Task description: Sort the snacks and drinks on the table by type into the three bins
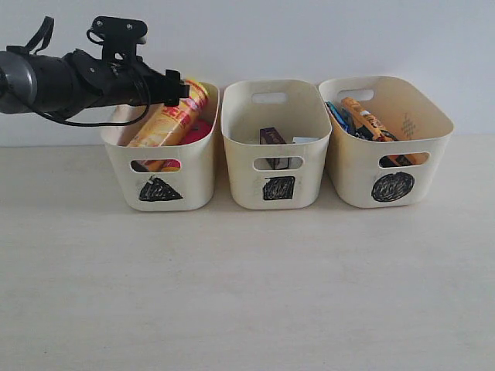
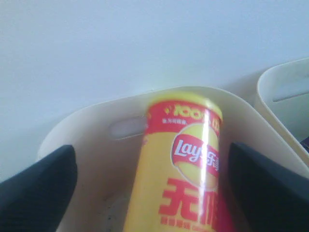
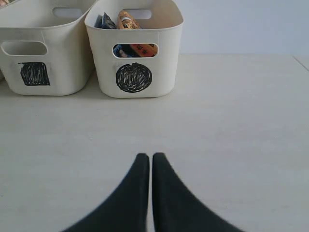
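Three bins point(image 1: 240, 154) stand in a row on the bench point(image 1: 247, 294). The yellow tube point(image 2: 178, 183) leans in the triangle bin point(image 1: 120, 166). Only the left wrist view shows my left claw point(image 2: 152, 149) apart around it; only the right one shows my right claw point(image 3: 150, 157) pressed together.

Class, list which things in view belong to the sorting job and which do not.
Job: yellow tube, pink tube, purple carton, white carton, blue bag, orange bag, triangle bin, square bin, circle bin, table.
Not part: white wall, black cable.
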Action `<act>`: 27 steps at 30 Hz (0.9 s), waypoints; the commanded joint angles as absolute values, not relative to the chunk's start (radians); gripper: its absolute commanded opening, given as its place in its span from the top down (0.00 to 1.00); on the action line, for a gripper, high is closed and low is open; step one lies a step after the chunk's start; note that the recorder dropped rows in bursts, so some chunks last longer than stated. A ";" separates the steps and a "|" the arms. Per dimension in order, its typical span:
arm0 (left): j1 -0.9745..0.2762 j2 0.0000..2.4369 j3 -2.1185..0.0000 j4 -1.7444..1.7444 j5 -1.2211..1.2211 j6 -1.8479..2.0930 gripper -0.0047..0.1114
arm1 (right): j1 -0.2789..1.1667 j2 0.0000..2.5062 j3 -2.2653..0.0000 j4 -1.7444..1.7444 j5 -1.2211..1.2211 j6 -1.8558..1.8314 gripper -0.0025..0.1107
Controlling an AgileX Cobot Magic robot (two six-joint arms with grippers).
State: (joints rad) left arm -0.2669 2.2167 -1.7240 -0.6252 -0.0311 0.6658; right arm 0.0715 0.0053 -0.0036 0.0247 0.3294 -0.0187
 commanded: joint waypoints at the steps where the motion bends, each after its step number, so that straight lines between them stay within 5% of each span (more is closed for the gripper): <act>1: -0.265 2.221 -1.728 -0.633 -0.044 0.657 0.25 | 0.069 0.000 0.000 0.017 0.322 -0.021 0.98; 8: -0.265 2.181 -1.728 -0.633 -0.021 0.664 0.31 | 0.069 0.000 0.000 0.017 0.322 -0.021 0.98; 11: -0.265 2.128 -1.728 -0.630 0.044 0.689 0.49 | 0.069 0.000 0.000 0.017 0.322 -0.021 0.98; 15: -0.248 2.056 -1.728 -0.622 0.185 0.689 0.91 | 0.069 0.000 0.000 0.017 0.322 -0.021 0.98; 27: -0.167 1.832 -1.516 -0.432 0.360 0.569 0.92 | 0.069 0.000 0.000 0.017 0.322 -0.021 0.98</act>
